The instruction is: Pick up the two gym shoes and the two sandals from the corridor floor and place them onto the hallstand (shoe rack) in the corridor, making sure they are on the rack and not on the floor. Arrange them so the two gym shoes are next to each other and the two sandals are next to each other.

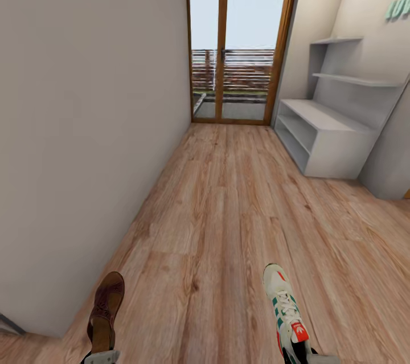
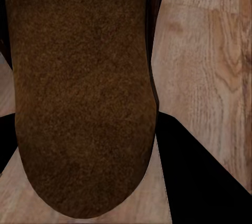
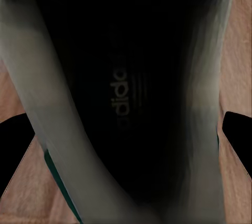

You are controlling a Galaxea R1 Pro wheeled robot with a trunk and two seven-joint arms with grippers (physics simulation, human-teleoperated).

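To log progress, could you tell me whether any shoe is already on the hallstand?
No, the hallstand has bare shelves in the head view.

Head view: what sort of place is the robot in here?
Most likely a home corridor or entry hall: narrow wood-plank floor, a pale grey hallstand with open shelves on the right, and a glazed wooden door at the far end opening onto a balcony.

A wood-framed glass door (image 1: 239, 45) ends the corridor beside a grey wall (image 1: 85, 125).
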